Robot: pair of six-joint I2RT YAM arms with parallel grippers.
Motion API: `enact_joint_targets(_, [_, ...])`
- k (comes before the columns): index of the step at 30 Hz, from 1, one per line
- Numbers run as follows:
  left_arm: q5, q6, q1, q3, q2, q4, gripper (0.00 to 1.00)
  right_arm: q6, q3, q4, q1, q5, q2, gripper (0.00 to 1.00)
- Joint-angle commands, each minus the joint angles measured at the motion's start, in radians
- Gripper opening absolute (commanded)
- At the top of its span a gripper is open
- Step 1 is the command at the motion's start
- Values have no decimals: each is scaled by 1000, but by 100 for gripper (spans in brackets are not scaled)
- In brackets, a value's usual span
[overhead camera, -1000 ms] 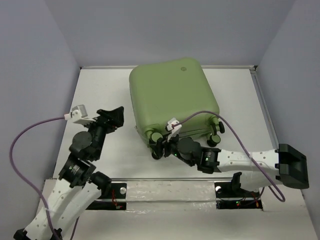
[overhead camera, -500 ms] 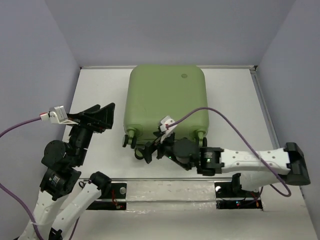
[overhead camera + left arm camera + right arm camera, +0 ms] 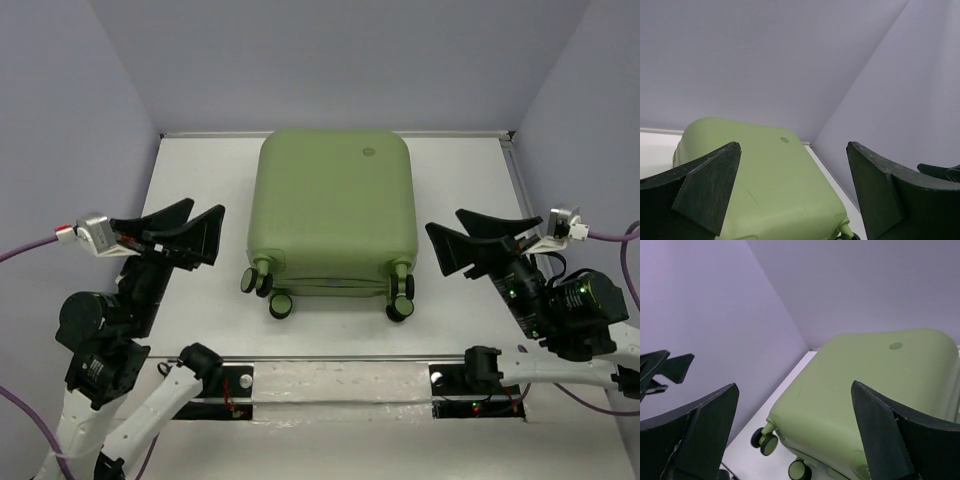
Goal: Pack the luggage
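Note:
The pale green luggage [image 3: 332,213] lies closed and flat in the middle of the table, square to its edges, its caster wheels [image 3: 281,303] toward me and its round logo [image 3: 368,152] at the far right of the shell. It also shows in the left wrist view [image 3: 770,185] and the right wrist view [image 3: 865,395]. My left gripper [image 3: 186,233] is open and empty, raised to the left of the luggage. My right gripper [image 3: 481,245] is open and empty, raised to its right. Neither touches it.
Grey walls close in the white table [image 3: 190,180] at the back and both sides. A raised rim [image 3: 522,185] runs along the right edge. Purple cables trail from both wrists.
The luggage has been turned square to the table. My right gripper has let go of the wheel end and swung out to the right. My left gripper has drawn back to the left.

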Motion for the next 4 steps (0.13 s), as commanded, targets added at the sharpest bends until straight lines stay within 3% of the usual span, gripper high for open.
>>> enact_joint_targets(1, [30, 71, -2, 5, -27, 70, 99, -100, 5, -32, 3, 141, 28, 100])
enact_joint_targets(4, [26, 77, -2, -1, -12, 83, 99, -150, 27, -22, 3, 167, 74, 100])
